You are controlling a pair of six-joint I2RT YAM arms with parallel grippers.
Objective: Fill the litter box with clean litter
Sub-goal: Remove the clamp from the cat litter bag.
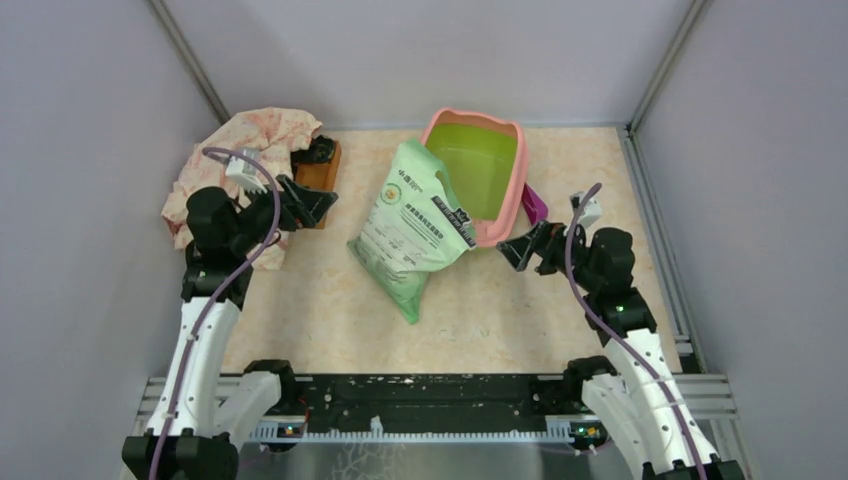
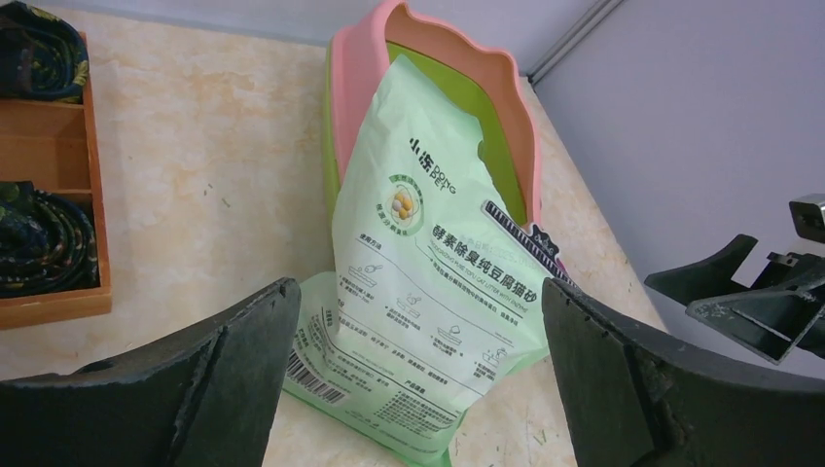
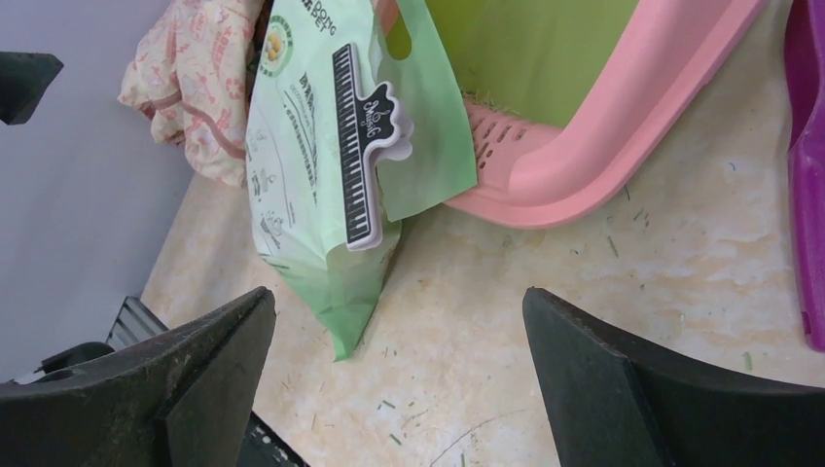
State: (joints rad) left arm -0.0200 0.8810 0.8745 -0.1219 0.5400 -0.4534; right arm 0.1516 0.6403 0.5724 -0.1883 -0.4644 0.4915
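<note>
Layout | light green printed bag [image 1: 405, 232] leans on pink-rimmed plastic litter box [image 1: 513, 190], long axis near-left to far-right | right claw [image 1: 512, 248], apart, nearer its top | left claw [image 1: 318, 198] apart

I see bag [image 1: 410, 230] leaning over litter box [image 1: 516, 175] left rim, blocking that side; scoop [image 1: 535, 205] just beside right rim; table [image 1: 500, 300] in front gives me passage.

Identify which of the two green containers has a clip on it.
The light green printed litter bag, propped against the litter box: a black-and-white piano-key clip grips its upper end. The pink-rimmed box has none.
</note>
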